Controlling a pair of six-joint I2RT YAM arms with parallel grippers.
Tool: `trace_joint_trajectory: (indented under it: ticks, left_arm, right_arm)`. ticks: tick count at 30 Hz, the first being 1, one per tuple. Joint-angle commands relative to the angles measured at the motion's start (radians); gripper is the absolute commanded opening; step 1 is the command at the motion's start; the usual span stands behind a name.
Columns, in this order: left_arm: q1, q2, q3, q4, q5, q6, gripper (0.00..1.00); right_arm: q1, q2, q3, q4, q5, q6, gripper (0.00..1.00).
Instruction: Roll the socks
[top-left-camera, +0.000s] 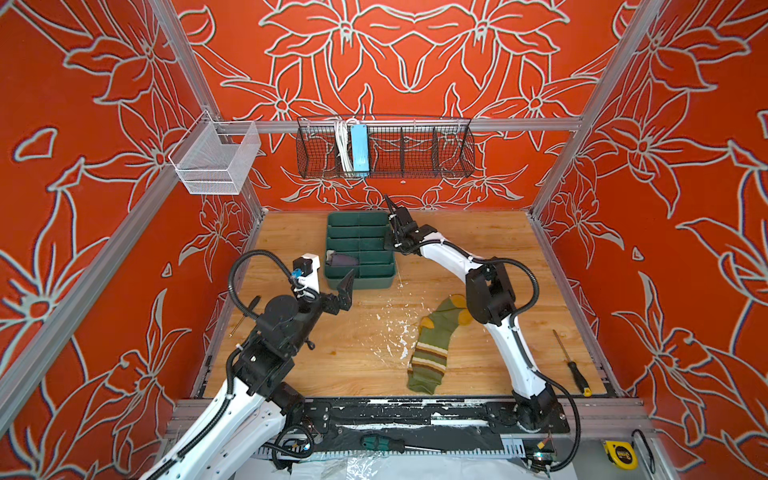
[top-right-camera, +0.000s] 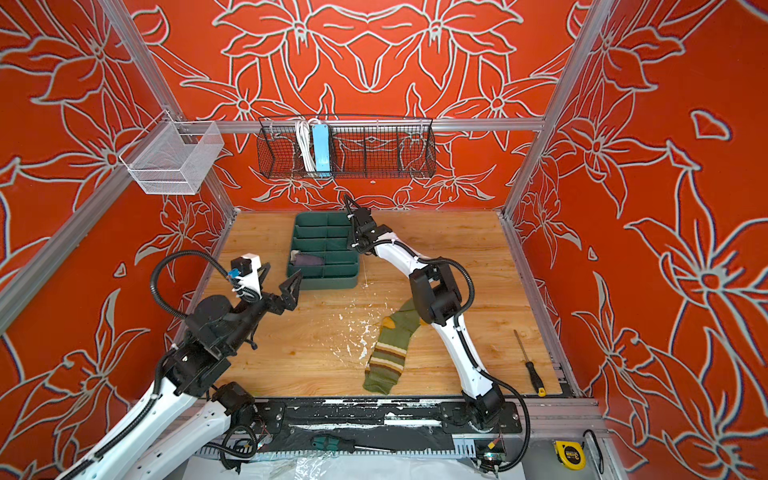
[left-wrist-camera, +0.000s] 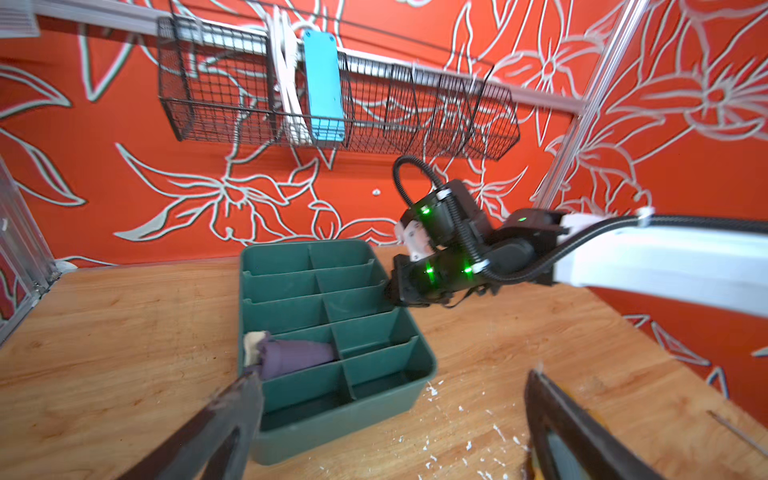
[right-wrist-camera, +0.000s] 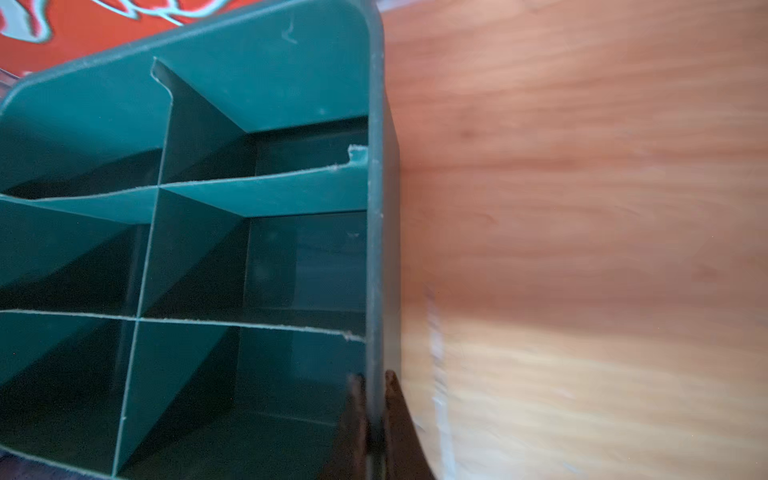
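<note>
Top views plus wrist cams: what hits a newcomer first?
The olive striped sock lies flat and unrolled on the wooden table, toward the front right. At the back, the green divider tray holds a rolled purple sock in a left compartment. In the right wrist view, the fingers of the right gripper are shut on its right wall.

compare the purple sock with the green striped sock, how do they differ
Shape: the purple sock is rolled into a bundle; the green sock lies unrolled, bent at the heel. Place: the purple sock sits in a divided tray compartment; the green sock lies on the table. Both are knit socks.
</note>
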Motion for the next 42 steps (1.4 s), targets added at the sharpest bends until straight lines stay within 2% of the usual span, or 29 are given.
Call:
trace_joint_trajectory:
  ticks: [1,3,6,11,14,16,20,24,27,31,34,38,42]
  left_arm:
    - [0.003,-0.049,-0.026,0.005,0.078,-0.005,0.98]
    - [0.003,-0.037,0.004,-0.063,0.132,0.007,0.98]
    - [0.001,0.014,0.049,-0.116,0.225,0.036,0.98]
    - [-0.006,0.101,0.094,-0.098,0.411,0.068,0.98]
    - [-0.040,0.176,0.124,-0.109,0.478,0.094,0.97]
    - [-0.105,0.228,0.140,-0.131,0.465,0.133,0.97]
    - [-0.289,0.360,0.153,-0.160,0.334,0.204,0.97]
    - [-0.408,0.497,0.160,-0.163,0.280,0.125,0.98]
    - [-0.479,0.545,0.102,-0.091,0.287,0.068,0.97]
    - [-0.562,0.610,0.066,-0.074,0.210,0.068,0.97]
    - [-0.585,0.659,0.060,-0.068,0.175,0.068,0.98]
    - [-0.590,0.718,0.049,-0.049,0.148,0.076,1.00]
    - [-0.590,0.801,0.062,-0.015,0.115,0.069,0.92]
  right_arm:
    - [0.020,0.003,0.098,0.015,0.046,0.051,0.15]
    - [0.022,-0.051,0.081,0.012,0.056,0.005,0.35]
    - [0.022,-0.207,-0.048,0.027,0.078,-0.073,0.49]
    - [0.020,-0.626,-0.479,0.086,0.149,-0.137,0.55]
    - [0.015,-0.872,-0.717,0.014,0.201,-0.112,0.57]
    - [0.003,-1.004,-0.842,-0.068,0.205,-0.091,0.58]
    - [-0.055,-1.226,-1.040,-0.230,0.149,-0.051,0.60]
    - [-0.138,-1.377,-1.231,-0.257,0.032,0.036,0.60]
    - [-0.188,-1.457,-1.359,-0.222,-0.039,0.087,0.63]
    - [-0.251,-1.491,-1.475,-0.175,-0.112,0.139,0.69]
    - [-0.284,-1.459,-1.554,-0.090,-0.219,0.182,0.71]
    - [-0.298,-1.384,-1.603,-0.018,-0.262,0.204,0.70]
    - [-0.311,-1.328,-1.617,0.052,-0.288,0.202,0.68]
